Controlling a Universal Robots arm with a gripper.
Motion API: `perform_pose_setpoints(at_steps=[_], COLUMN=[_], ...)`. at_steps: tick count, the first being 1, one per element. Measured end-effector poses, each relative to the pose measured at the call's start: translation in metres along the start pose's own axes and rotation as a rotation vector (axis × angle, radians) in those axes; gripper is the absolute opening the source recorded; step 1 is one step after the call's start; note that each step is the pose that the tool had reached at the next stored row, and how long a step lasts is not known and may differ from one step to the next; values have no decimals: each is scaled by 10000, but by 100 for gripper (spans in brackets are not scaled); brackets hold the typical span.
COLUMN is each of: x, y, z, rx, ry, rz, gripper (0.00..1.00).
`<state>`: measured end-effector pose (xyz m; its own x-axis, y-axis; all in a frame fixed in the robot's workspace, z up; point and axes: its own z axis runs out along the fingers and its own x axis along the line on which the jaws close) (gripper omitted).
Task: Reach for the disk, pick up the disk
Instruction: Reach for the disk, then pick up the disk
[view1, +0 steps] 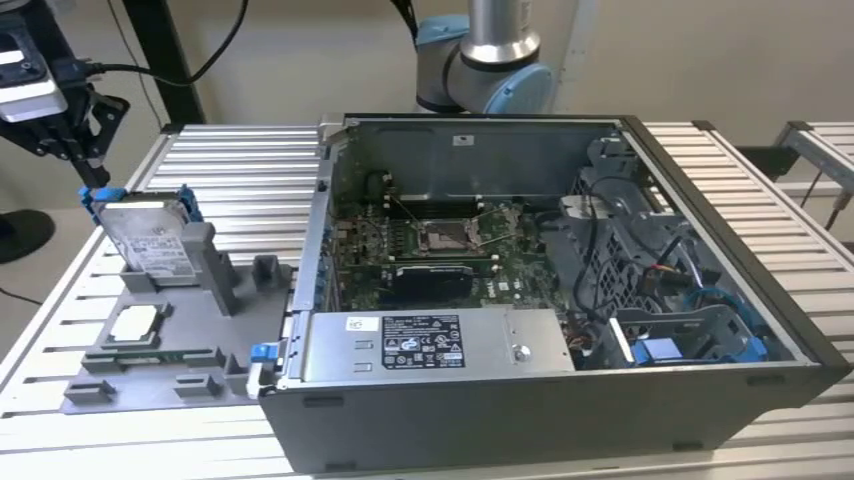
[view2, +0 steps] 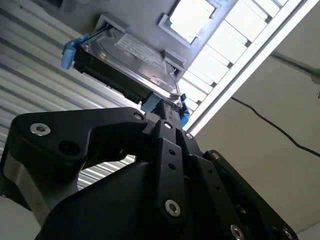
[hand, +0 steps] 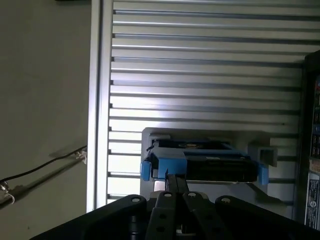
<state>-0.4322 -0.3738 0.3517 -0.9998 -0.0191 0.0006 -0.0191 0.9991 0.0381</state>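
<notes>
1. In the exterior view, the black robot hand (view1: 88, 178) hangs over the far-left part of the ribbed aluminium worktop (view1: 240, 160). It is at about 11 o'clock of the disk, with its tip right at the bracket's upper blue corner.
2. Just below it stands the flat rectangular silver metal disk (view1: 151, 240), with a white label and a blue plastic bracket. It stands on edge in a slot of the grey plastic fixture (view1: 200, 300). Its lower edge sits down in the slot, so it is not lifted.
3. In the second wrist view the hand (view2: 165, 111) appears to meet the blue corner of the disk (view2: 130, 57). It is closed, but I cannot tell whether it is pinching the bracket.
4. A small square silver chip (view1: 134, 325) lies in the fixture at 6 o'clock of the disk.
5. At 3 o'clock of the fixture sits the open dark grey computer case (view1: 561, 400), well apart from the hand.
6. As I judge it, the reach is done or nearly so. A confirmed grip and the lift out of the slot are left.
</notes>
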Motion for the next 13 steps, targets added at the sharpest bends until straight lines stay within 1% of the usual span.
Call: perform_pose_setpoints(at_steps=[5,7,13], x=[1,1,1], y=[0,0,0], z=[0,0,-1], rx=[0,1,1], ry=[0,3,27], rz=[-17,-107,-736], gripper=[0,0,0])
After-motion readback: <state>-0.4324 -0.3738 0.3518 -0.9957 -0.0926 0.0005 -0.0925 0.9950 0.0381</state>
